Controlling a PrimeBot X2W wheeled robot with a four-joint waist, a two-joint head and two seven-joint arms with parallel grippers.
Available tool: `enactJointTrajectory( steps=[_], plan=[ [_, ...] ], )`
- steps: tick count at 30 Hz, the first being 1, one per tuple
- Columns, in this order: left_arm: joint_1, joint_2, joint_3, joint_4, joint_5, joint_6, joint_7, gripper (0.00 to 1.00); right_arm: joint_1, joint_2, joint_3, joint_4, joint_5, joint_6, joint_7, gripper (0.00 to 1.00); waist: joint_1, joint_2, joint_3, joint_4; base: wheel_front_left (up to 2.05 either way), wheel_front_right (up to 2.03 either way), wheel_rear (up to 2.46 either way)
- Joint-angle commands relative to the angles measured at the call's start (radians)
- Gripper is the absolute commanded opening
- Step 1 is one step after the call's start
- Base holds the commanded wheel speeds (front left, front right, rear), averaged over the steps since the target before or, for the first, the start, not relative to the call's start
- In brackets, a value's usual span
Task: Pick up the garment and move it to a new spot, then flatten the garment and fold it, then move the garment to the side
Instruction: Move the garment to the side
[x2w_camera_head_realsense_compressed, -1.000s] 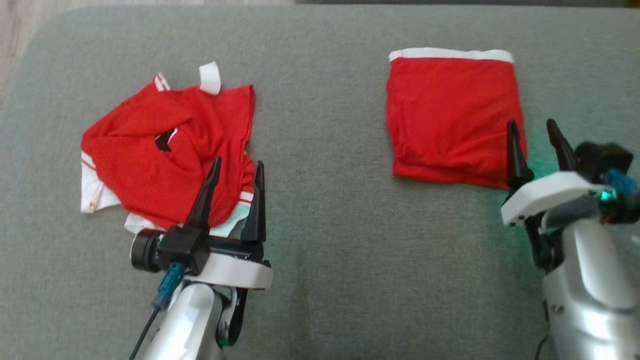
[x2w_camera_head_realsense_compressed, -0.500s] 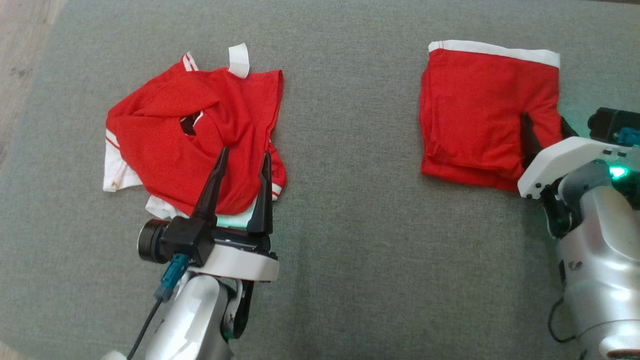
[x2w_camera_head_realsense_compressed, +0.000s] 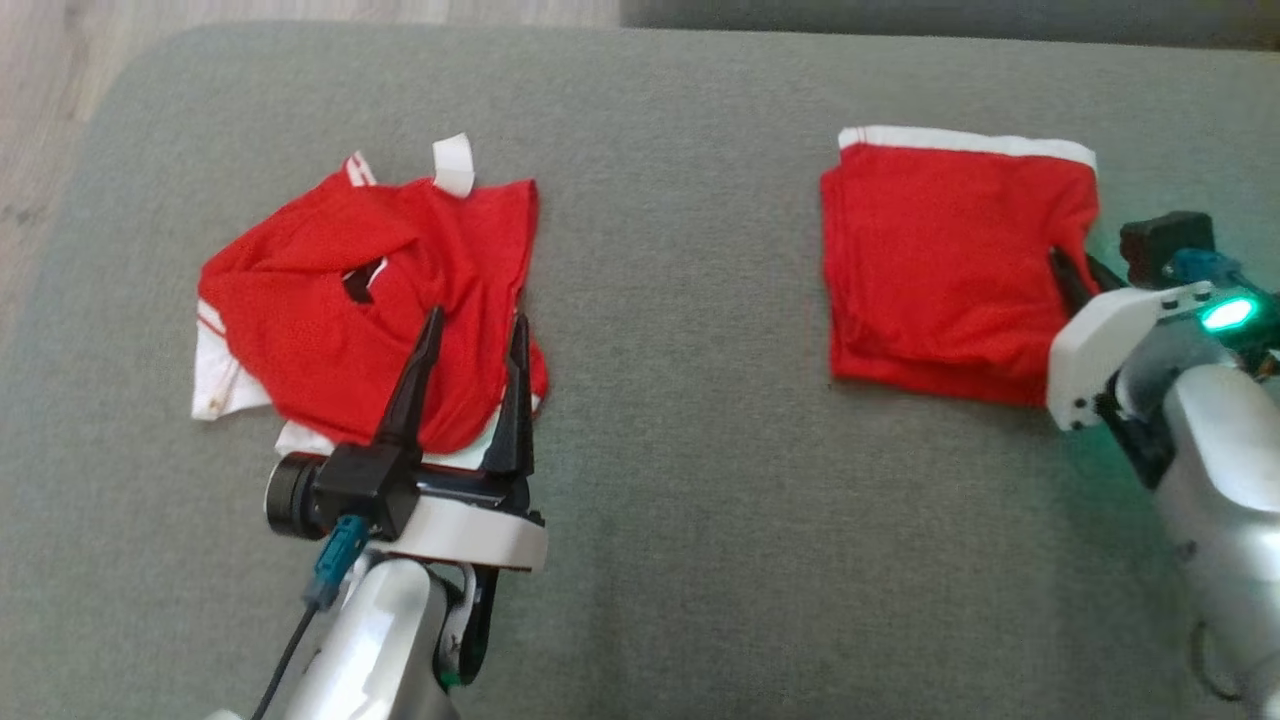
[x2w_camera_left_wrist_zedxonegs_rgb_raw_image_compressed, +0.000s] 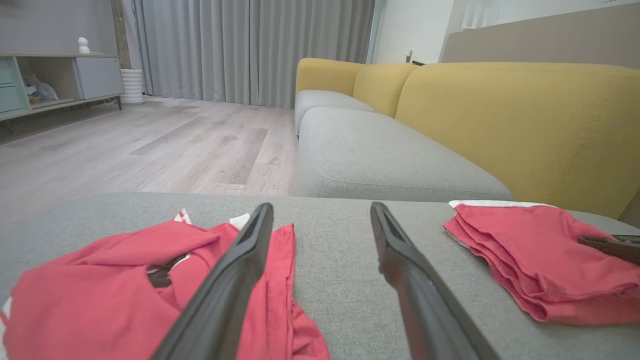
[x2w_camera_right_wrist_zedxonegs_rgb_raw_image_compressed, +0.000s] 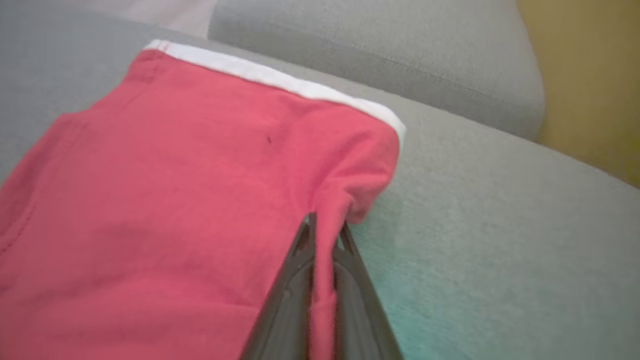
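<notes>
In the head view, the square-folded red cloth garment with a white band (x2w_camera_head_realsense_compressed: 940, 270) lies on the right part of the grey fabric cushion (x2w_camera_head_realsense_compressed: 680, 420). Our right gripper (x2w_camera_head_realsense_compressed: 1060, 262) is clamped on the side of it that faces the cushion's right end. A crumpled red-and-white cloth garment (x2w_camera_head_realsense_compressed: 370, 310) sits on the cushion's left part. Our left gripper (x2w_camera_head_realsense_compressed: 477, 320) hovers over it with its fingers apart and empty. We judge the step in hand to be moving the folded piece to the side.

In the left wrist view, the folded piece shows as several stacked layers on the cushion. We think a low, flat drag suits them better than a high lift, which could let the layers hang and slip apart.

In the right wrist view, the two dark fingers press together on a raised pinch of red cloth just below the end of the white band. We cannot tell whether the bottom layer is caught in it. We would pull slowly toward the cushion's right end, watch for the fold peeling open, and stop short of the rim.
</notes>
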Motion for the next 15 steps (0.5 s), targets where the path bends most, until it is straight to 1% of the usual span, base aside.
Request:
enactJointTrajectory(
  steps=[1, 3, 6, 8, 11, 13, 15],
  plan=[
    [-0.005, 0.007, 0.04, -0.034, 0.011, 0.002, -0.008, 1.0, -0.003, -0.05, 0.054, -0.041, 0.016, 0.007, 0.014, 0.0, 0.0001, 0.0, -0.015, -0.018, 0.0, 0.0, 0.0],
    [-0.001, 0.007, 0.05, -0.041, 0.009, 0.0, -0.008, 1.0, 0.004, -0.127, 0.113, -0.063, 0.041, 0.007, 0.037, 0.0, 0.0001, 0.0, -0.016, -0.028, 0.0, 0.0, 0.0],
    [-0.002, 0.007, 0.06, -0.052, -0.008, -0.004, -0.008, 1.0, 0.007, -0.263, 0.16, -0.086, 0.07, 0.007, 0.062, 0.0, 0.0001, 0.0, -0.002, -0.035, 0.0, 0.0, 0.0],
    [-0.011, 0.007, 0.057, -0.058, -0.004, -0.009, -0.008, 1.0, 0.011, -0.355, 0.172, -0.086, 0.079, 0.007, 0.073, 0.0, 0.0001, 0.0, 0.015, -0.035, 0.0, 0.0, 0.0],
    [-0.028, 0.007, 0.054, -0.07, -0.001, -0.014, -0.008, 1.0, 0.016, -0.473, 0.173, -0.067, 0.095, 0.007, 0.08, 0.0, 0.0001, 0.0, 0.047, -0.03, 0.0, 0.0, 0.0],
    [-0.037, 0.007, 0.054, -0.077, 0.003, -0.015, -0.008, 1.0, 0.013, -0.533, 0.17, -0.049, 0.107, 0.007, 0.074, 0.0, 0.0001, 0.0, 0.068, -0.026, 0.0, 0.0, 0.0],
    [-0.044, 0.007, 0.059, -0.081, 0.008, -0.016, -0.008, 1.0, 0.002, -0.565, 0.154, -0.028, 0.127, 0.007, 0.068, 0.0, 0.0001, 0.0, 0.089, -0.024, 0.0, 0.0, 0.0]
  ],
)
